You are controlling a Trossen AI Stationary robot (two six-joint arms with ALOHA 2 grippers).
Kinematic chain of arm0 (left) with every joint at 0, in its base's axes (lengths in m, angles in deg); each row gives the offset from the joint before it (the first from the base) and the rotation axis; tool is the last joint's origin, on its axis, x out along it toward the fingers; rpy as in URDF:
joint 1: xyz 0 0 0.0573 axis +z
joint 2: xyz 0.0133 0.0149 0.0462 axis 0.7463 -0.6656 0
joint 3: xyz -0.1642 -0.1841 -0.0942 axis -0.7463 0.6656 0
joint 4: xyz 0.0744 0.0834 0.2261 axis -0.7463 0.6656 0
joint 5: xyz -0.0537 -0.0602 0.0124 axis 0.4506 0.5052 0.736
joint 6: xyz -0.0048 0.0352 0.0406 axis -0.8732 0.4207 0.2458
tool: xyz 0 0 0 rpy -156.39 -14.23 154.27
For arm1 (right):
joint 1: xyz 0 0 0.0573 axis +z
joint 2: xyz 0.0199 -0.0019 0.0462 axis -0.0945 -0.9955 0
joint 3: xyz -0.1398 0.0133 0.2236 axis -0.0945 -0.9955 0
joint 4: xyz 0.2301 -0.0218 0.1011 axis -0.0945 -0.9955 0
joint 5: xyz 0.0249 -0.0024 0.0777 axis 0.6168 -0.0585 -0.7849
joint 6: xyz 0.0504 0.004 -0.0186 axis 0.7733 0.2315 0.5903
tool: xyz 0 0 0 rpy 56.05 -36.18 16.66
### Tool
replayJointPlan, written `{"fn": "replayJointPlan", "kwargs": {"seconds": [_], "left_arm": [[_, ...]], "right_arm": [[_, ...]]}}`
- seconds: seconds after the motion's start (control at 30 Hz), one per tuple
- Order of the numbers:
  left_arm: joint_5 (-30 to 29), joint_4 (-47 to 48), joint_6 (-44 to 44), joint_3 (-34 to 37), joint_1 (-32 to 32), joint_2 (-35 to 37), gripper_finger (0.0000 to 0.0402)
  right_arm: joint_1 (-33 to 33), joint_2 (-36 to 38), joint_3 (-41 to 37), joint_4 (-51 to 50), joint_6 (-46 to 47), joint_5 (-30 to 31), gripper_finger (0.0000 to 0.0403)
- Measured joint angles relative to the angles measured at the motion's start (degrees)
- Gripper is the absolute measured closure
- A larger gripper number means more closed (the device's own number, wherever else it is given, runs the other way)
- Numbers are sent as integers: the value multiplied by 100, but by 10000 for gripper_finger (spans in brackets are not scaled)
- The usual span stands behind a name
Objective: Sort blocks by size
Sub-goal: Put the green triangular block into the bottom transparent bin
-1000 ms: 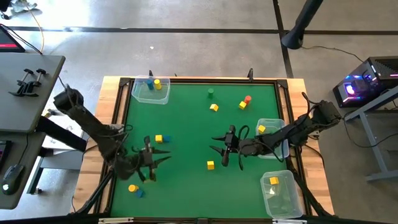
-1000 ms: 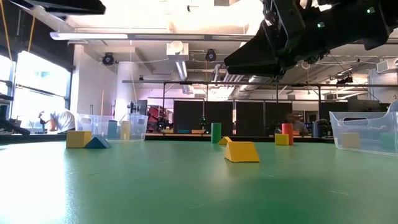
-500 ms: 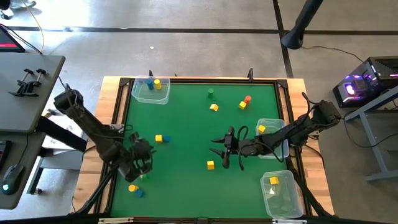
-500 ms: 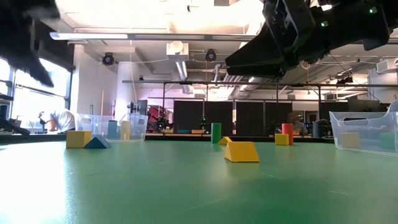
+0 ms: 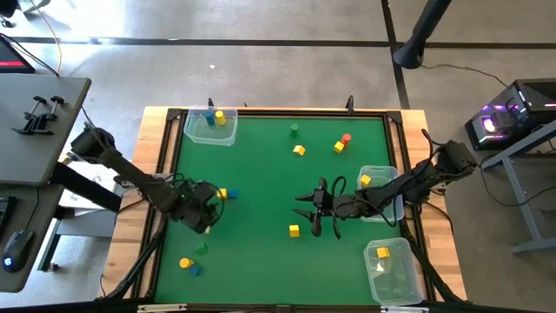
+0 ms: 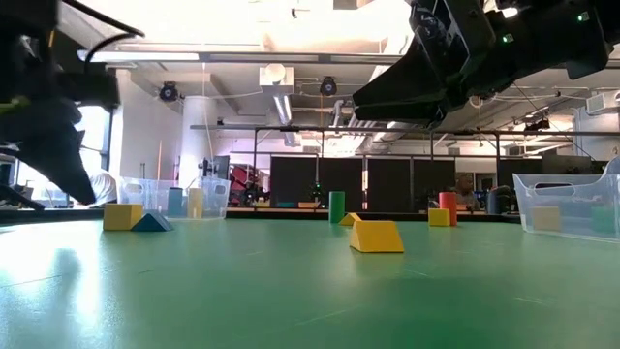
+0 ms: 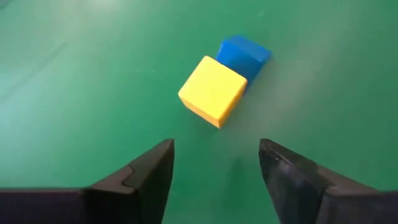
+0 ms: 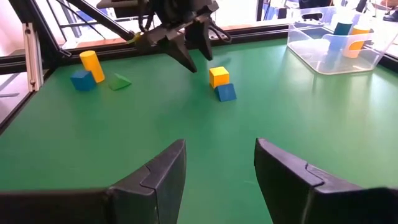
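The left tool (image 5: 207,211) hangs over the left half of the green tabletop (image 5: 261,174), its fingers spread wide and holding nothing; from its own wrist camera the two dark fingers (image 7: 149,171) frame bare green, with a yellow cube (image 7: 213,91) just ahead of them and a blue block (image 7: 245,55) touching the cube's far side. From above, that yellow cube (image 5: 222,194) sits just beside the tool, a little toward the tabletop's middle. Near the front left corner lie a yellow cylinder (image 5: 185,263), a small blue block (image 5: 195,269) beside it and a green wedge (image 5: 201,249) close by. The right tool (image 5: 314,217) hovers right of centre, its fingers (image 8: 155,174) partly apart and gripping nothing, with another yellow cube (image 5: 294,230) just beside it on the front side. Toward the back edge stand a green cylinder (image 5: 294,129), a yellow block (image 5: 299,150), a second yellow block (image 5: 339,147) and a red cylinder (image 5: 346,138). A clear tub (image 5: 210,127) at the back left corner holds a blue and a yellow piece; two more tubs (image 5: 380,187) along the right edge each hold a yellow block.
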Motion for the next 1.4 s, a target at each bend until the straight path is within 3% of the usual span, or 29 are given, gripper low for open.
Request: {"fn": "replayJointPlan", "kwargs": {"seconds": [0.3, 0.37, 0.47, 0.63, 0.8, 0.93, 1.13, 1.4], "left_arm": [[-119, -438, 890, 161, 611, 0, 151], [106, -477, 1044, 159, 697, 0, 151], [928, -428, 1145, 159, 736, 0, 151], [2465, -431, 456, -144, 644, 0, 153], [2673, -179, -120, -701, 109, -75, 158], [2993, 190, -1254, -1073, -486, -322, 159], [3941, -172, -2999, -1227, -1234, -847, 159], [4056, -486, -3254, -1229, -1493, -1442, 159]], "right_arm": [[0, 0, 0, -2, 11, 4, 222], [0, 0, 0, -2, 13, 4, 222], [0, 0, 0, -2, 12, 5, 222], [-15, 0, 0, 0, 11, 7, 222], [-31, 0, 0, -2, -107, 9, 222], [-31, 0, 0, 0, -329, 8, 222], [-44, 0, 0, 0, -670, 7, 222], [-44, 0, 0, 0, -695, 7, 222]]}}
